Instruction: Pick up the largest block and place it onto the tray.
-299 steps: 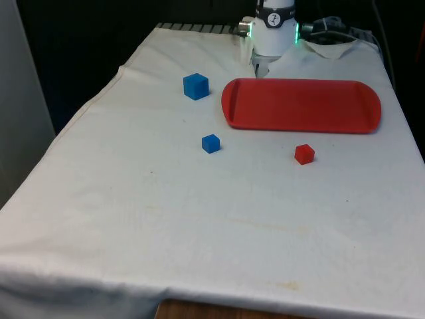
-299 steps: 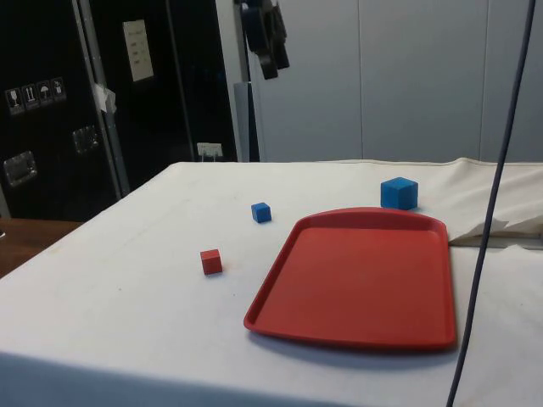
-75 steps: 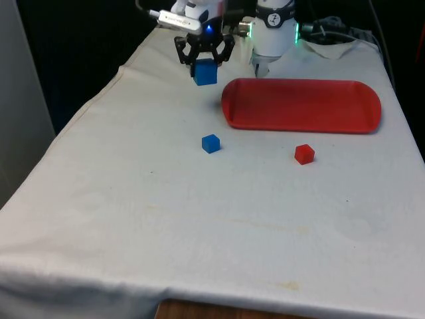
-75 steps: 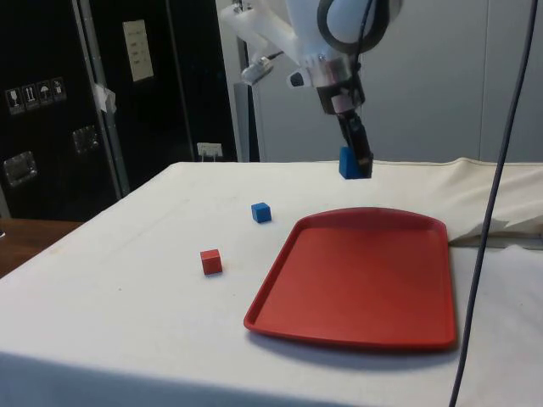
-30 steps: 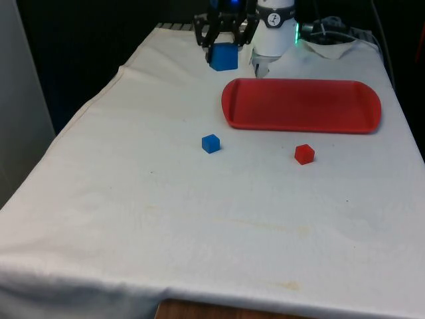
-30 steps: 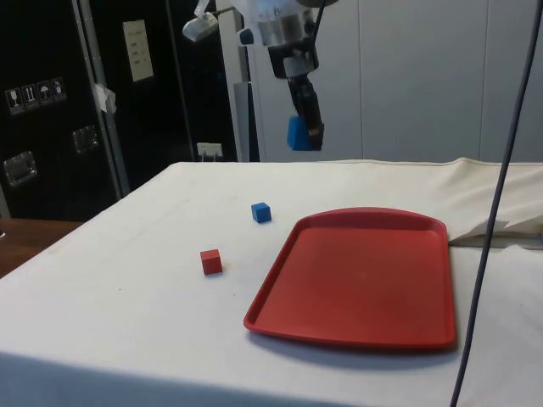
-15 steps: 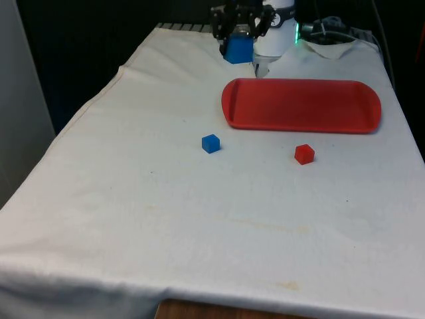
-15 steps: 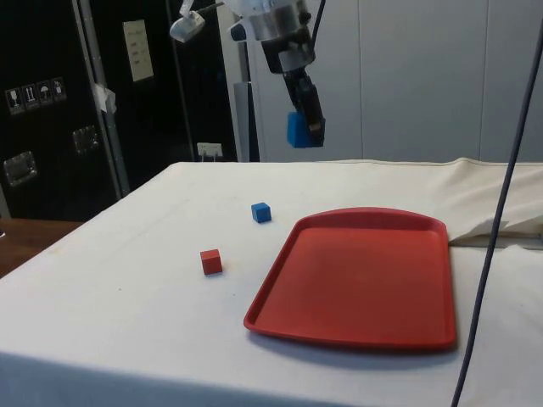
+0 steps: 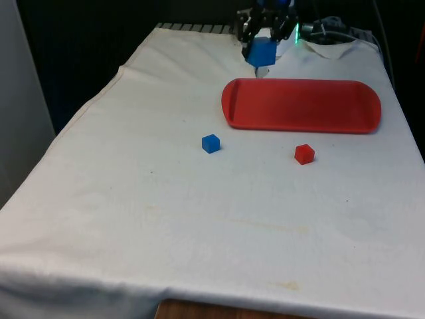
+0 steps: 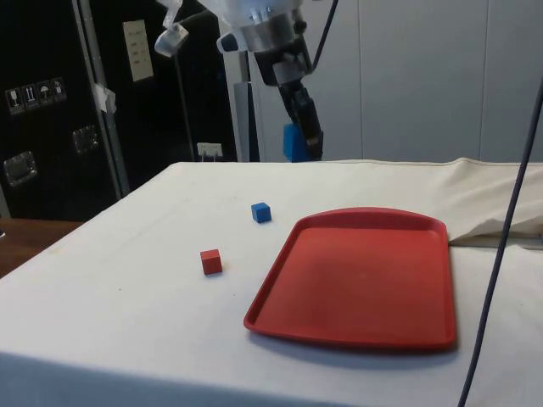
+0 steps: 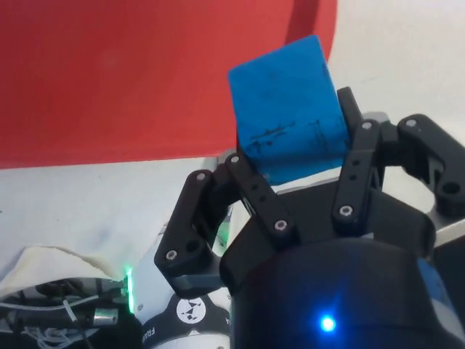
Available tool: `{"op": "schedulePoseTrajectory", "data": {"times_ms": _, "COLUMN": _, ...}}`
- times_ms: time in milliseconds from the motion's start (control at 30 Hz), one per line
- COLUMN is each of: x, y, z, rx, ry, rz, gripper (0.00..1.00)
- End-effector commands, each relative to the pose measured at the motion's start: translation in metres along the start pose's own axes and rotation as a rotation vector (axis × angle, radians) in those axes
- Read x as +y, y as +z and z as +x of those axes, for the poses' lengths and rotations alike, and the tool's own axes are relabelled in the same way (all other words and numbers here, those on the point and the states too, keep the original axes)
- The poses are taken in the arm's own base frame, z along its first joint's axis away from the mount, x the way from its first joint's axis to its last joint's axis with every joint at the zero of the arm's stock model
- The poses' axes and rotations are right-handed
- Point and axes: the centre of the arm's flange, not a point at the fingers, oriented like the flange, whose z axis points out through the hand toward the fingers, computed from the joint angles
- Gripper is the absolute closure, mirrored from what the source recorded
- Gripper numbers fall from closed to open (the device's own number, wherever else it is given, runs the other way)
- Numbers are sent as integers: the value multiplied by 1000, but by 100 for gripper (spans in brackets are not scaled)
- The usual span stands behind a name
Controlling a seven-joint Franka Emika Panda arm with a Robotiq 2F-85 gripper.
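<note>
The black two-finger gripper (image 9: 263, 48) is gripping the large blue cube block (image 9: 261, 51) aloft; the flat red plastic tray (image 9: 302, 105) is lying just below, towards the front view's right.

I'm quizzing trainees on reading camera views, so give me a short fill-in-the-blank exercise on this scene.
1. The tool holds a large block of the colour ____.
2. The tray on the white cloth is ____ in colour.
3. The number of small blocks resting on the cloth is ____.
4. In the front view, the small red block lies to the ____ of the small blue block.

Missing words: blue; red; two; right
</note>
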Motion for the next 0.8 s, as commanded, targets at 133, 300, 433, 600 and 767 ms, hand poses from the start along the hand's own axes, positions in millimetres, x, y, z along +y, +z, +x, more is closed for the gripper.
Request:
{"op": "schedulePoseTrajectory", "data": {"times_ms": 133, "x": -22, "y": 4, "z": 2, "rx": -12, "ry": -6, "rz": -16, "gripper": 98}}
{"op": "schedulePoseTrajectory", "data": {"times_ms": 300, "x": -42, "y": 10, "z": 6, "rx": -23, "ry": -17, "rz": -23, "gripper": 98}}
{"op": "schedulePoseTrajectory", "data": {"times_ms": 433, "x": -57, "y": 18, "z": 7, "rx": -31, "ry": -23, "rz": -25, "gripper": 98}}
{"op": "schedulePoseTrajectory", "data": {"times_ms": 600, "x": -67, "y": 28, "z": 8, "rx": -42, "ry": -36, "rz": -18, "gripper": 98}}
{"op": "schedulePoseTrajectory", "data": {"times_ms": 767, "x": -84, "y": 50, "z": 12, "rx": -40, "ry": -57, "rz": -25, "gripper": 98}}
